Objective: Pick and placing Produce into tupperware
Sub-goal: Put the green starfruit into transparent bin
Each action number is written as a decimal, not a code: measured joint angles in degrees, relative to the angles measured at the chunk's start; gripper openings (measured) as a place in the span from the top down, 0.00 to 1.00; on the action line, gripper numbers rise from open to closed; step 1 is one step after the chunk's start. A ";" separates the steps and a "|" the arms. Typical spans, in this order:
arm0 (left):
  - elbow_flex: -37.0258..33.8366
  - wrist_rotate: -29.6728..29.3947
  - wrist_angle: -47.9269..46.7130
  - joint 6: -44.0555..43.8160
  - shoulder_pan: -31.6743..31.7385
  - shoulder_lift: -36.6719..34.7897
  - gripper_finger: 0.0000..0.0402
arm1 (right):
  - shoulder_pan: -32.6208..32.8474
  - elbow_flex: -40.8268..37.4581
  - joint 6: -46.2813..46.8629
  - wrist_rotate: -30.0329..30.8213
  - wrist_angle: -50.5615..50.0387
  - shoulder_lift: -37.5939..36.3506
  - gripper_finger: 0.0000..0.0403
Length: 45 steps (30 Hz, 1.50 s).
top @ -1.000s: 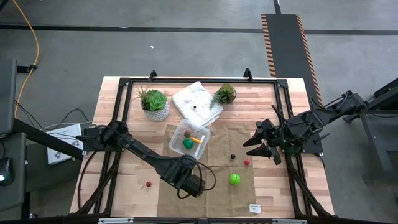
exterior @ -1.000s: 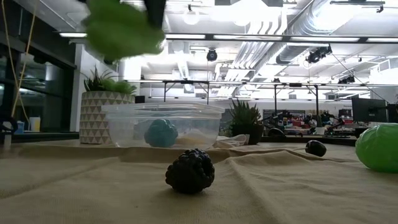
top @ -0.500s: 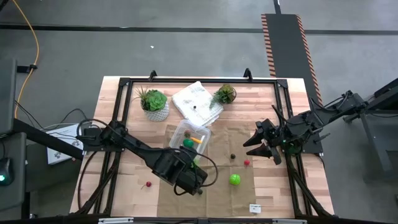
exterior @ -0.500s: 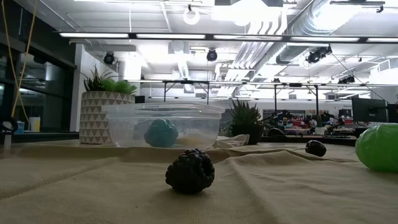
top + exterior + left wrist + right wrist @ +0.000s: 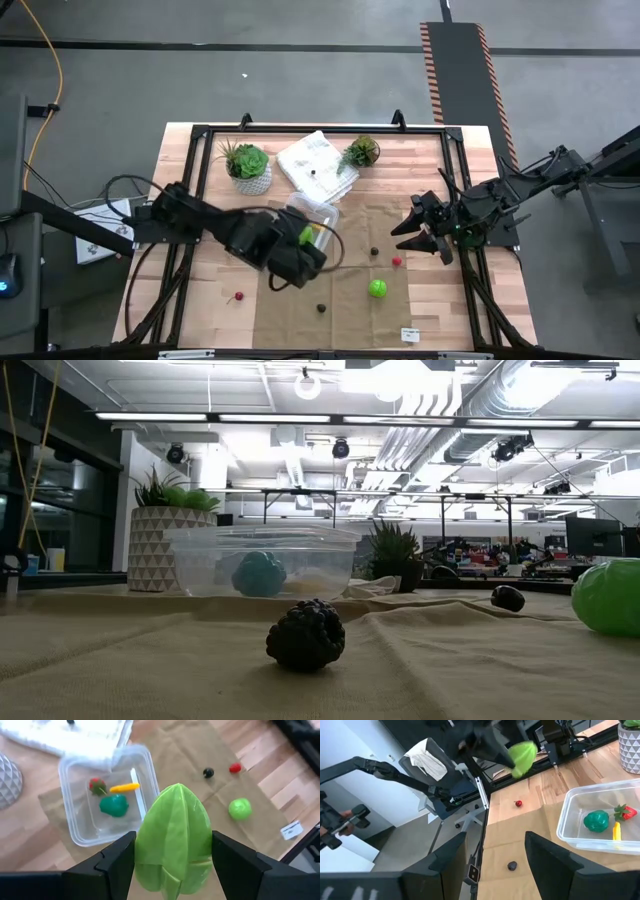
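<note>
My left gripper (image 5: pixel 173 839) is shut on a light green leafy toy vegetable (image 5: pixel 174 832), above the tan mat by the near side of the clear tupperware (image 5: pixel 75 827). The tupperware holds a dark green piece (image 5: pixel 114 805), a red strawberry (image 5: pixel 96 785) and a yellow-orange carrot (image 5: pixel 125 787). On the mat rest a bright green ball (image 5: pixel 377 288), a small red piece (image 5: pixel 397 261), a small dark piece (image 5: pixel 374 252) and a dark bumpy fruit (image 5: pixel 306 634). A red cherry (image 5: pixel 238 297) lies on the bare wood. My right gripper (image 5: pixel 425 230) waits open near the table's right edge. My left gripper pinches the leafy vegetable between its two fingers, one on each of its ribbed sides (image 5: pixel 145 845). The fingers (image 5: pixel 117 860) come from above, pointing down. The vegetable is lifted clear of the mat, its pointed end (image 5: pixel 177 787) sticking out past the fingertips.
A white wrinkly cloth (image 5: pixel 318 165) and two potted plants (image 5: pixel 247 165) (image 5: pixel 361 152) stand along the far side, behind the tupperware. A small label (image 5: pixel 410 334) lies at the mat's near right corner. A black frame (image 5: pixel 320 130) runs round the table.
My left gripper, holding the green vegetable, has risen and moved from the mat's near part toward the far edge, up to the tupperware. The vegetable left the low view upward. The dark bumpy fruit now shows uncovered on the mat.
</note>
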 joint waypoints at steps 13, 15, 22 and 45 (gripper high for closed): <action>0.02 -0.64 0.04 11.62 4.30 -10.12 0.43 | 0.00 0.00 0.28 0.23 2.51 -0.02 0.53; 0.01 -0.65 0.04 14.60 5.26 -12.34 0.43 | 0.00 0.00 1.03 1.20 2.53 -0.02 0.53; -0.05 -1.45 0.07 23.73 9.38 -20.51 0.43 | 0.00 0.00 1.76 6.83 5.79 -0.02 0.53; -48.53 9.77 28.09 35.17 12.90 -51.69 0.43 | -0.01 0.00 1.95 26.56 14.16 0.07 0.53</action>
